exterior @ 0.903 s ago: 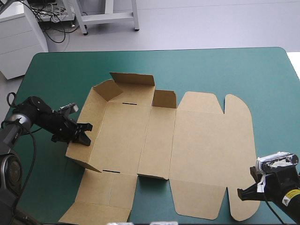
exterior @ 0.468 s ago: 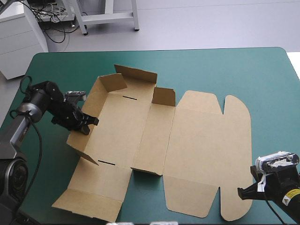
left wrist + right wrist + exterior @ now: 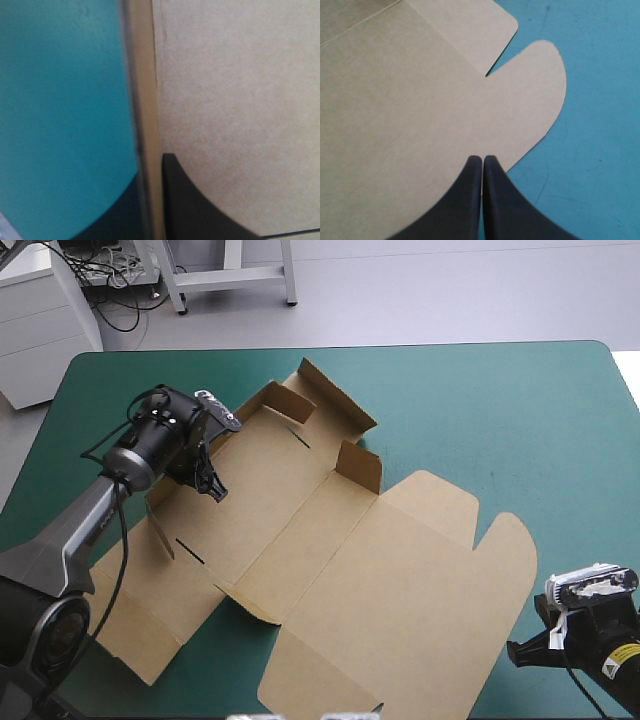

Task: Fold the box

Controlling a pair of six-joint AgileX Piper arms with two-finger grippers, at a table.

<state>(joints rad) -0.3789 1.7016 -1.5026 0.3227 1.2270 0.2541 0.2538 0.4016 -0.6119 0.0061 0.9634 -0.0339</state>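
While the left gripper [image 3: 212, 487] stands over the left half of the tabletop [image 3: 480, 400], its fingers [image 3: 192, 207] are clamped on the raised side wall [image 3: 146, 115] of the brown box [image 3: 340, 560]. The box lies skewed across the middle, mostly flat, with its far walls partly up. In my judgement the wall should be brought upright along its crease without dragging the sheet. The right gripper [image 3: 528, 648], fingers together and empty, hovers at the edge of the rounded lid flap [image 3: 508, 560] and could pin it.
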